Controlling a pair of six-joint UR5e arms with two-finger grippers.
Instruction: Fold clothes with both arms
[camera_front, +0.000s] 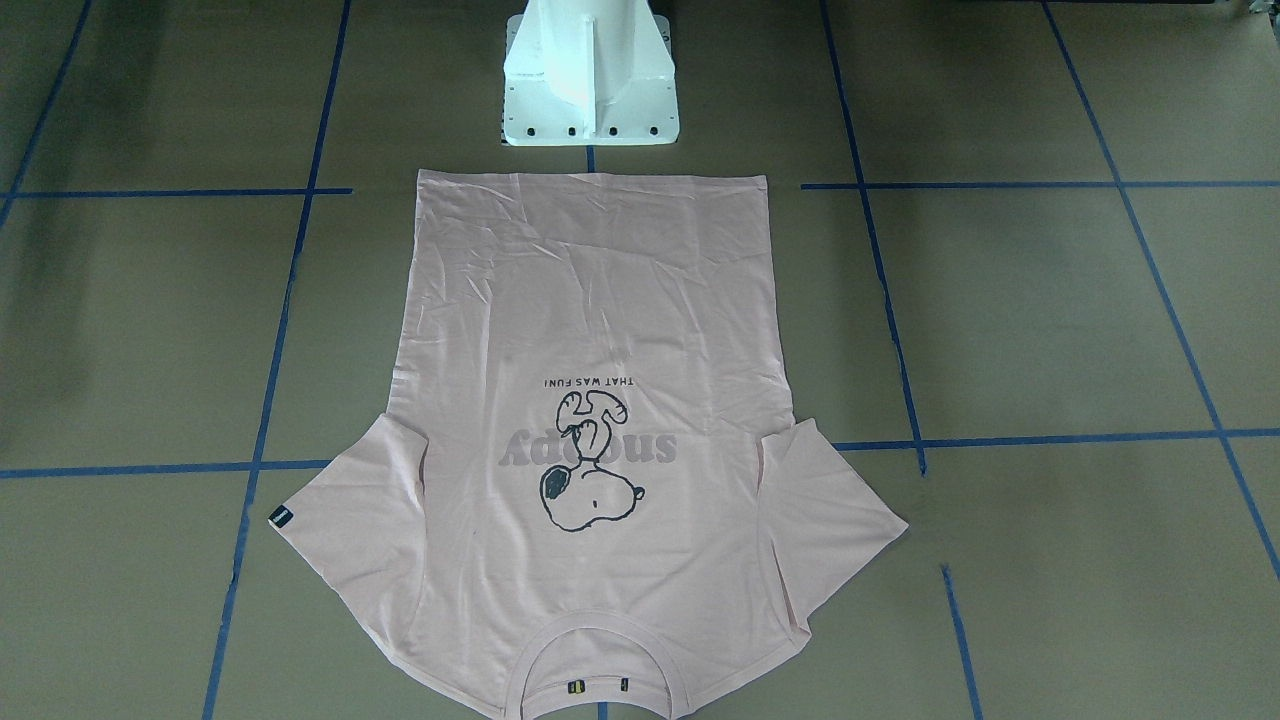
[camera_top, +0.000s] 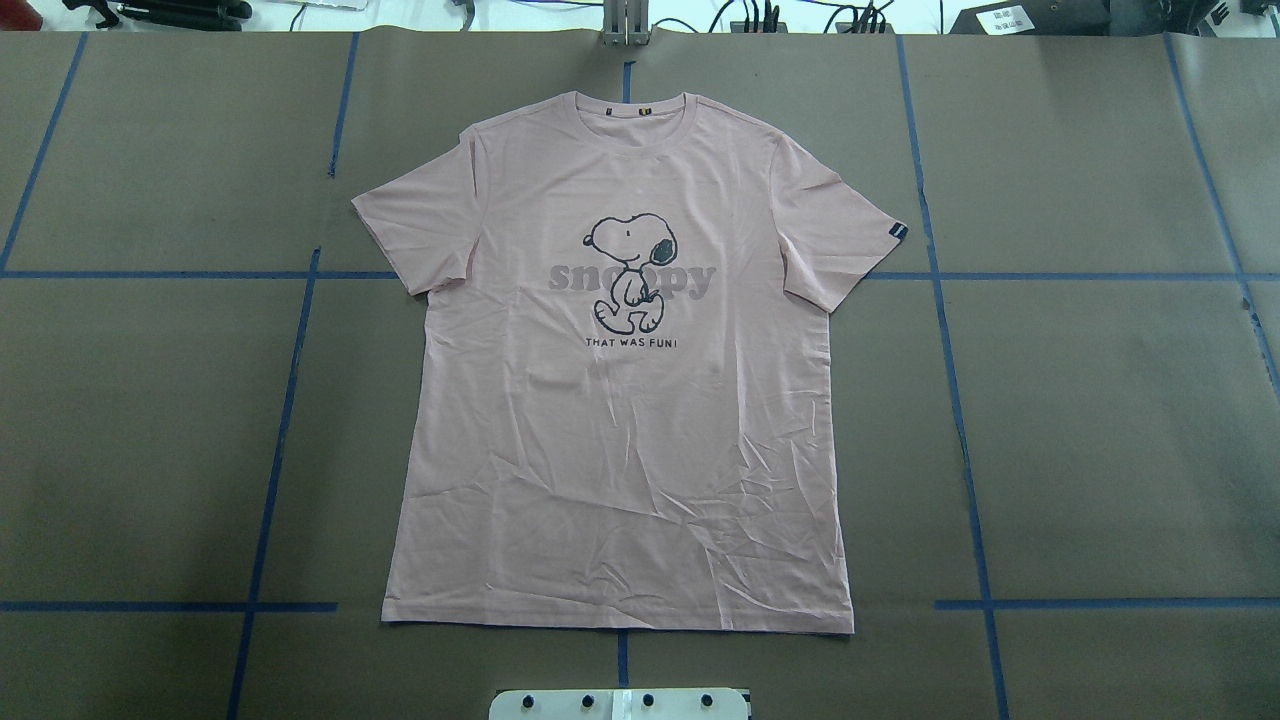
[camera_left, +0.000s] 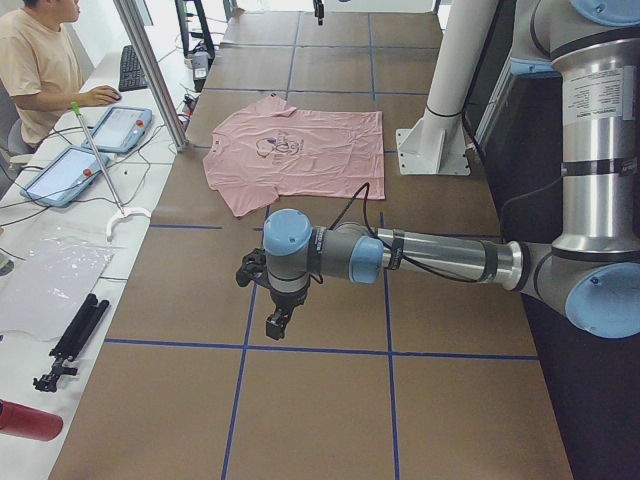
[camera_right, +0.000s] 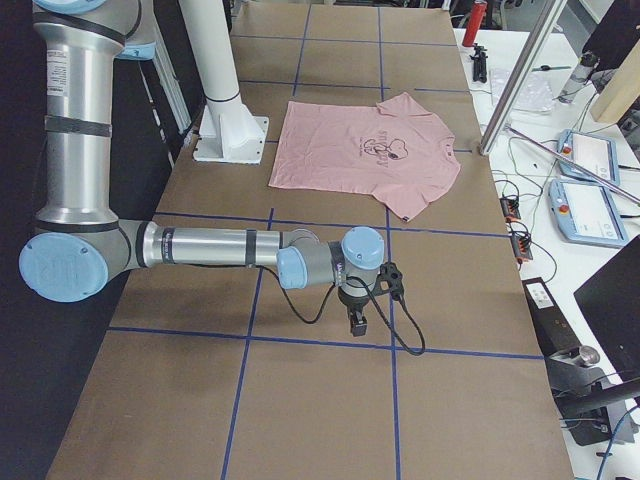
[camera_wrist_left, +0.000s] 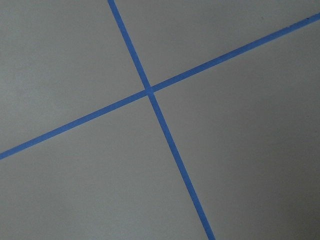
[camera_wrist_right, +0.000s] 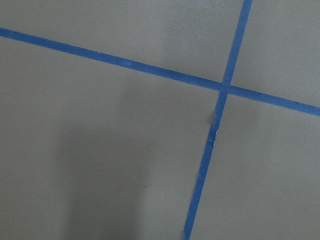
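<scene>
The pink T-shirt (camera_top: 620, 400) lies flat, picture side up, in the middle of the table (camera_top: 1100, 400) with no fold made yet, and the left claw (camera_left: 277, 322) and right claw (camera_right: 357, 322) hang well away from it, and I cannot tell if they are open or closed.

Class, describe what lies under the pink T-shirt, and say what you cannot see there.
The T-shirt lies flat on the brown table covering. Blue tape lines run up to its edges and vanish beneath it; where they cross is hidden.
</scene>
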